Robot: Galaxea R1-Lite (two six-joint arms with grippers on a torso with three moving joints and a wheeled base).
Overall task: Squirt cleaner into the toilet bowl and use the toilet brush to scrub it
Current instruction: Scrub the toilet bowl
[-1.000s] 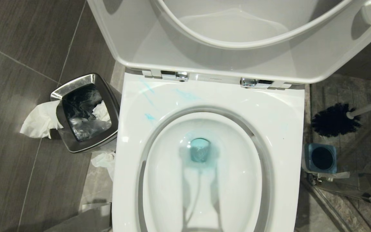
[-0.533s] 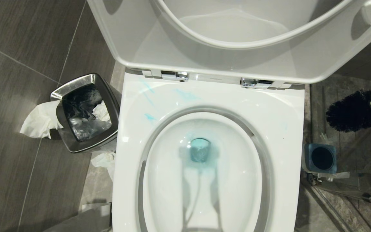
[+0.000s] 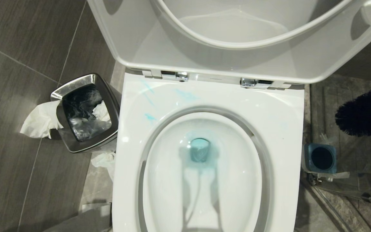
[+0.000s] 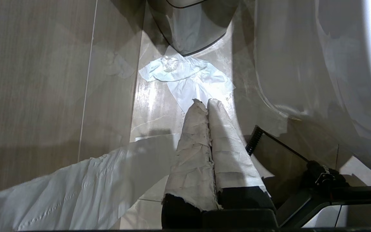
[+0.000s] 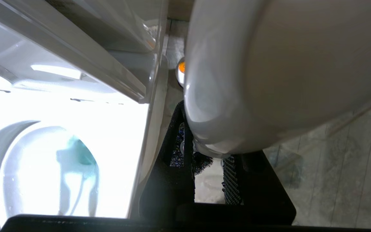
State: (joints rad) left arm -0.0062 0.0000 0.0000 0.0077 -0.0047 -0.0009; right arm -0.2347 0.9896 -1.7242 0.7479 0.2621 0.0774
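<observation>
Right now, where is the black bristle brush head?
In the head view, the bushy black brush head hangs at the right edge, beside the white toilet bowl, above the blue-grey holder.

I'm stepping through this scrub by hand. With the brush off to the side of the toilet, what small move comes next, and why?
Probably swing the brush left over the bowl and dip it. Its head hangs above the floor right of the toilet, past the holder. Blue cleaner already tints the water, so scrubbing is what's left. The right gripper holds the handle.
</observation>
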